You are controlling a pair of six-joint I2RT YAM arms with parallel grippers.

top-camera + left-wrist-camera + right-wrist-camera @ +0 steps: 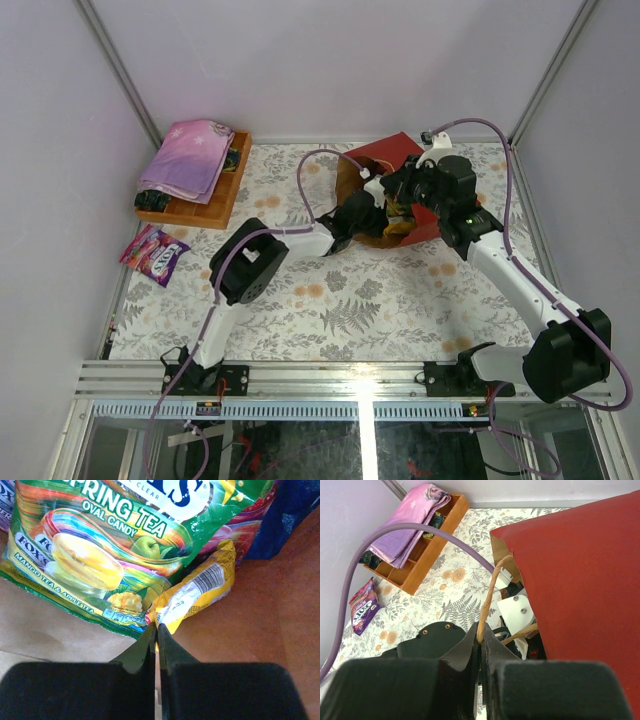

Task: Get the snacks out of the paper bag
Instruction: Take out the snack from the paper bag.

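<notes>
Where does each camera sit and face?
Top external: overhead, looking down; left arm and right arm reach the red paper bag.
Left wrist: inside the bag, facing a green-yellow candy packet; left gripper shut.
Right wrist: outside it, facing the wooden tray; right gripper pinches the twisted paper handle.
Shared: top external shows it too.

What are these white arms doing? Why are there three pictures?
They are two robot arms bolted to a table. One picture looks down from above; the other two come from cameras on the wrists. The right tool is shut on the handle of the red paper bag. The left tool, inside the bag, is shut where a green candy packet and a yellow packet meet; I cannot tell which it pinches. On the table lie a purple packet and a wooden tray holding a pink cloth.
</notes>
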